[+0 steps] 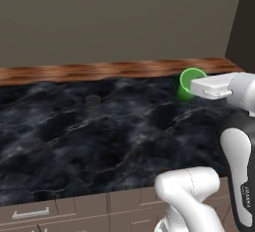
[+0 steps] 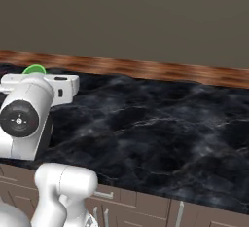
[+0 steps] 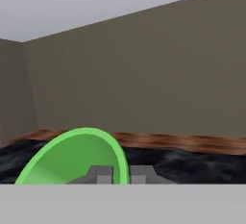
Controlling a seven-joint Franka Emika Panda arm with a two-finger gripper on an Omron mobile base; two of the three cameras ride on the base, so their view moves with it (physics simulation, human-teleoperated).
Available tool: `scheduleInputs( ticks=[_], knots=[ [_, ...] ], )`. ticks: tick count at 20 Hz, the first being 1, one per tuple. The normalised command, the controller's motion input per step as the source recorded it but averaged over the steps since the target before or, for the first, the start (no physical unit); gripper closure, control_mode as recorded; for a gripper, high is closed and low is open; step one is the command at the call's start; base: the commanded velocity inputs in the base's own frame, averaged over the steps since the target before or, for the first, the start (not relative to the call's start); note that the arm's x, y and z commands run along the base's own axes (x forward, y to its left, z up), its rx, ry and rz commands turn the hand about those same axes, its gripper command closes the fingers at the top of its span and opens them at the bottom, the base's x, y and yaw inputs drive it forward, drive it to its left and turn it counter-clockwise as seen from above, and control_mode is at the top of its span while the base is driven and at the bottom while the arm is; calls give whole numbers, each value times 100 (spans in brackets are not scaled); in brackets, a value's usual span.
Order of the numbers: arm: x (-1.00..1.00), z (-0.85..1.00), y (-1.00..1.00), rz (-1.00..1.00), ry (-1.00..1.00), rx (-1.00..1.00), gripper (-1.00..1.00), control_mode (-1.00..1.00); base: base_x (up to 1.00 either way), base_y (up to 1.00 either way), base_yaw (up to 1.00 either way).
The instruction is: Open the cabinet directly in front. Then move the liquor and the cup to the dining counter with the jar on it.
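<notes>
Green cup gripped by its rim over the black marble counter.

The round, smooth green cup is seen at the right of the left base view, near the brown wooden strip of the dining counter. The gripper is closed on the cup's thin wall, one finger inside, the other outside. The marble is glossy, with white veins.

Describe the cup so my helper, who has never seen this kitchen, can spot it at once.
Look at the broad black marble counter with a wooden strip along its far edge. Near that strip, at the tip of the white arm, the gripper pinches the cup by its rim. It is the one bright green thing.
</notes>
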Motion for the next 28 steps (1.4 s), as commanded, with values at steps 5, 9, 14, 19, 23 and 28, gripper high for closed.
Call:
scheduleInputs(
  ticks=[5,9,14,19,23,28],
  knots=[
    [4,0,0,0,2,0,100,-100,9,0,0],
    [92,0,0,-2,46,1,100,-100,0,0,0],
    [93,-1,0,-3,67,4,100,-100,0,0,0],
    [5,-7,0,1,10,3,100,-100,0,0,0],
    [0,-62,1,0,9,0,100,-100,0,0,0],
    [0,-92,1,0,8,4,100,-100,0,0,0]
  ],
)
